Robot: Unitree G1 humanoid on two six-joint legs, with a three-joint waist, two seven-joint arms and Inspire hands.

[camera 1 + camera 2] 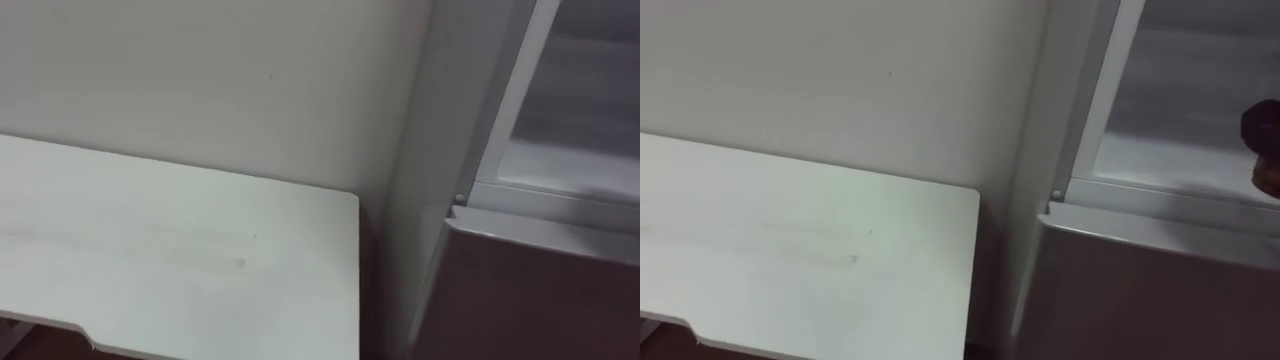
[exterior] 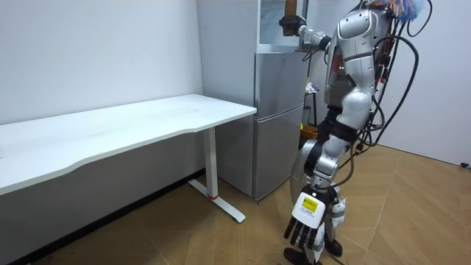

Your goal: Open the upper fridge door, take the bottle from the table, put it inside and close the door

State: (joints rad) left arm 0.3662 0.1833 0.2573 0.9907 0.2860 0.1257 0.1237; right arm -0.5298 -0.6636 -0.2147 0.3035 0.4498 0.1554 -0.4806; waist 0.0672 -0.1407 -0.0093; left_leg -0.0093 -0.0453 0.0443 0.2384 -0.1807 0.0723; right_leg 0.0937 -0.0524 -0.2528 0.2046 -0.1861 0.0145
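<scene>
Bottle (image 2: 289, 9), one, in right hand (image 2: 286, 28)

We see a bare test room: plain walls (image 2: 96, 51), long white table (image 2: 132, 125), grey fridge (image 2: 278, 125), wood-pattern floor (image 2: 412, 221).

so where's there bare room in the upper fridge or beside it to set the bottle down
The upper fridge shelf is bare from its left frame across to the right side, where the right hand holds the bottle: that is the one crowded spot. The white table beside the fridge is bare too. The left hand hangs low, idle.
</scene>
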